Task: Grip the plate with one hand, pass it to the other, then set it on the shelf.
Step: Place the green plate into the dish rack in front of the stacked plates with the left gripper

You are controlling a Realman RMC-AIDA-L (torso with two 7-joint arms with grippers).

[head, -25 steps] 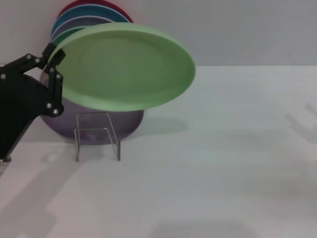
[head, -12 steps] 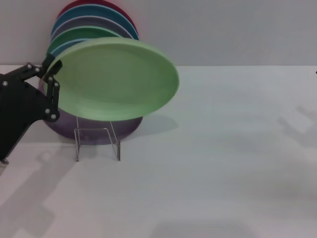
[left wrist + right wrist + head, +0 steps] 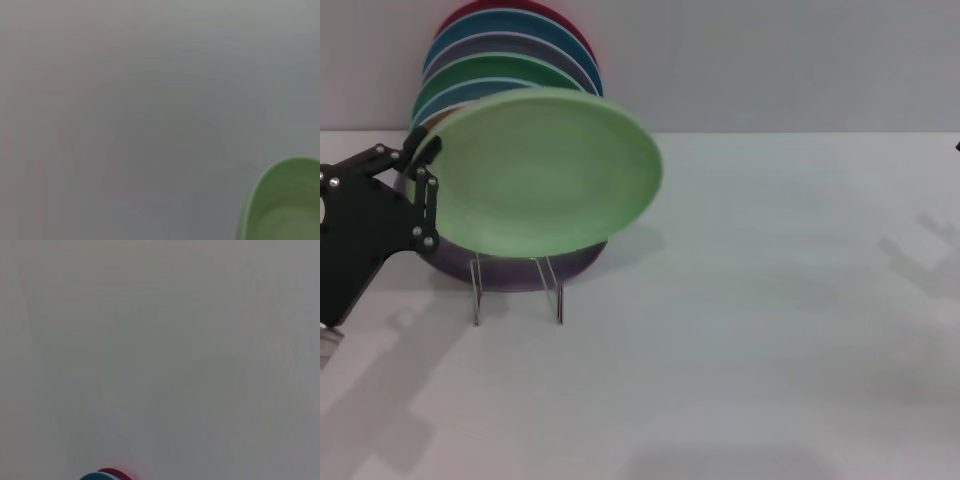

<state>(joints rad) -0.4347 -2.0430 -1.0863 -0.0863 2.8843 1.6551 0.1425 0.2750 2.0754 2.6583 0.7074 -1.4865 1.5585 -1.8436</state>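
The light mint-green plate (image 3: pixel 540 170) hangs tilted in the air at the left of the head view, just above the thin metal wire shelf (image 3: pixel 516 288). My left gripper (image 3: pixel 423 160) is shut on the plate's left rim. The plate's edge also shows in the left wrist view (image 3: pixel 285 205). The plate's lower rim hides the top of the shelf. My right gripper is out of view; only a dark speck shows at the right edge of the head view.
A stack of upright plates (image 3: pixel 510 50) in red, blue, lilac and emerald green leans against the back wall behind the held plate. A purple plate (image 3: pixel 520 265) stands upright behind the shelf. The white table (image 3: pixel 760 330) stretches to the right.
My left gripper has lowered the mint plate and drawn it left, down toward the shelf. The plate has tilted more upright and uncovered more of the stacked plates.
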